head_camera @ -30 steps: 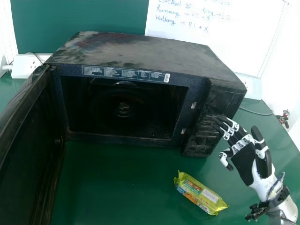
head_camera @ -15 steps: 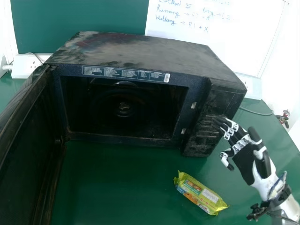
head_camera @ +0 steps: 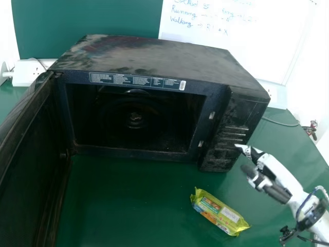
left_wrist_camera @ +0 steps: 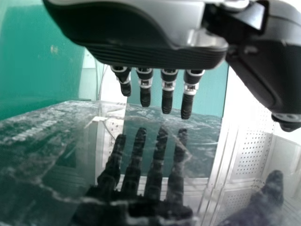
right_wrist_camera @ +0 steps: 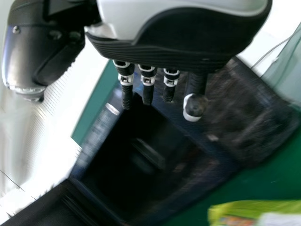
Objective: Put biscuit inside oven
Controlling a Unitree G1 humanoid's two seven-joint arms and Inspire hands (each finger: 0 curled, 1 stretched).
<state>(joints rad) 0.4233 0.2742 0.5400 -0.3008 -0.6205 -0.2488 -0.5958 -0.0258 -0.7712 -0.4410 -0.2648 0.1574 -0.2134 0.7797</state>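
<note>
Blue handwriting runs in a few lines across the whiteboard (head_camera: pixel 257 36) behind the oven (head_camera: pixel 169 56), and a printed strip (head_camera: pixel 131 79) with a small barcode sticker (head_camera: pixel 182 85) at its end lies along the top of the oven's front frame. The biscuit packet (head_camera: pixel 215 210), yellow-green with colored print and a white label patch (head_camera: pixel 230 214), lies slantwise on the green table (head_camera: pixel 128 200), in front of the oven's control panel side and apart from it. Table surface stretches from the packet across to the oven door (head_camera: pixel 31 154), which stands swung open on the left, leaving the mouth of the oven facing forward; a round fitting (head_camera: pixel 134 118) shows in the dark inside. The right hand (head_camera: pixel 276 169) is just beside the control panel (head_camera: pixel 234 134), beyond and to the right of the packet, its fingers extended and holding nothing. The left hand (left_wrist_camera: pixel 155 52) is over a dark glossy surface (left_wrist_camera: pixel 61 150) that mirrors its fingers, which are straight and slightly spread. A white socket box (head_camera: pixel 28 73) sits to the left of the oven, another (head_camera: pixel 276 95) to its right, near a gray cable (head_camera: pixel 280 122) on the table.
</note>
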